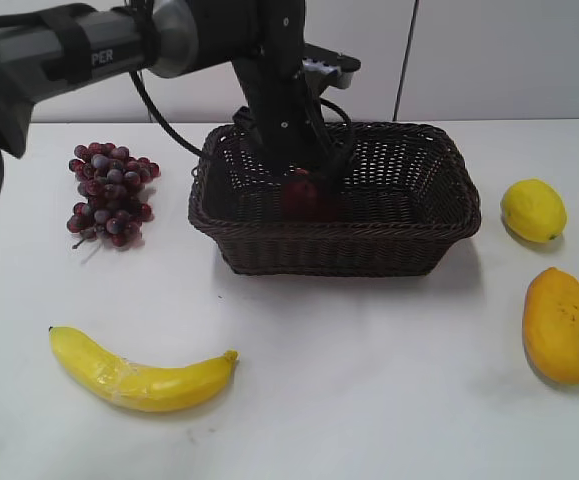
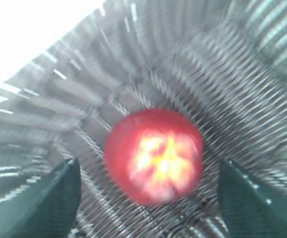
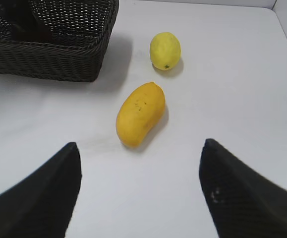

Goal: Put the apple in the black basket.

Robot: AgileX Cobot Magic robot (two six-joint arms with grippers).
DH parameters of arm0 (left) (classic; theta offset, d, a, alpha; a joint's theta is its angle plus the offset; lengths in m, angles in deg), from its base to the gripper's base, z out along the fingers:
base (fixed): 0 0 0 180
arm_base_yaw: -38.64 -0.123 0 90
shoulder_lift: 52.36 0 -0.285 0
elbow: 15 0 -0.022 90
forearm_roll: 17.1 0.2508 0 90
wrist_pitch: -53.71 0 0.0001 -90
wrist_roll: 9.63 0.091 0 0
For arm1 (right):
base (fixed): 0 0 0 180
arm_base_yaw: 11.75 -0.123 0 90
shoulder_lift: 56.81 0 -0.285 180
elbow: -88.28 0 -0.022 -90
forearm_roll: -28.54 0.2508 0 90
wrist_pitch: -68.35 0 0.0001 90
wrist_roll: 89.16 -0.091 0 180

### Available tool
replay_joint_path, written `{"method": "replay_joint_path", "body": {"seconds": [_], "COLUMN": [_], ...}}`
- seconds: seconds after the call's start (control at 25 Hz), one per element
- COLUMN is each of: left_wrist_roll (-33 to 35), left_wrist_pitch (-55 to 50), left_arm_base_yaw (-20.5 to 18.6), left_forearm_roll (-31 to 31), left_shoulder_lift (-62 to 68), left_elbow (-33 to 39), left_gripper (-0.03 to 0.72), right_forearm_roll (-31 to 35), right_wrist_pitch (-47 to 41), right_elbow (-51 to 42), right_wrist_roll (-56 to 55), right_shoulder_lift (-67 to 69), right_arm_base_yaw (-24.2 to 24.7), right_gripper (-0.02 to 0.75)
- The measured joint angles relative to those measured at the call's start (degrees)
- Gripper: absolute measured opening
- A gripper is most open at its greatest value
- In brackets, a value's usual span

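The dark red apple (image 1: 304,195) with a yellow patch lies inside the black basket (image 1: 269,250), seen through its open top in the exterior view. The left wrist view shows the apple (image 2: 154,156) on the woven basket floor (image 2: 207,89), blurred. My left gripper (image 2: 148,191) is open just above it, its fingers wide on either side and apart from the apple. My right gripper (image 3: 141,191) is open and empty over the bare table, off the exterior view. The basket's corner (image 3: 74,64) shows at the upper left of the right wrist view.
A grape bunch (image 1: 111,192) lies left of the basket. A banana (image 1: 139,375) lies at the front left. A lemon (image 1: 533,210) (image 3: 165,50) and a mango (image 1: 559,324) (image 3: 140,114) lie right of the basket. The left arm reaches over the basket's back rim.
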Motion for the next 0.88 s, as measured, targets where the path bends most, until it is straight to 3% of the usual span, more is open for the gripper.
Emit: {"method": "replay_joint_path", "body": {"seconds": [0.52,0.68,0.88], "left_wrist_roll": [0.00,0.00,0.00], "left_wrist_pitch": [-5.90,-8.27,-8.39], "left_arm_base_yaw": [-1.19,-4.60,-11.54], "left_forearm_roll": [5.62,5.76,5.83], "left_shoulder_lift": [-13.90,-16.72,-22.65], "left_elbow": [0.00,0.06,4.59], "left_gripper": [0.594,0.579,0.576], "right_forearm_roll": [0.00,0.00,0.00], "right_wrist_pitch": [0.00,0.00,0.00], "right_elbow": [0.00,0.00,0.00], "right_wrist_roll": [0.00,0.00,0.00], "right_shoulder_lift": [0.00,0.00,0.00], "right_arm_base_yaw": [0.00,0.00,0.00], "right_gripper": [0.560,0.560,0.560]}}
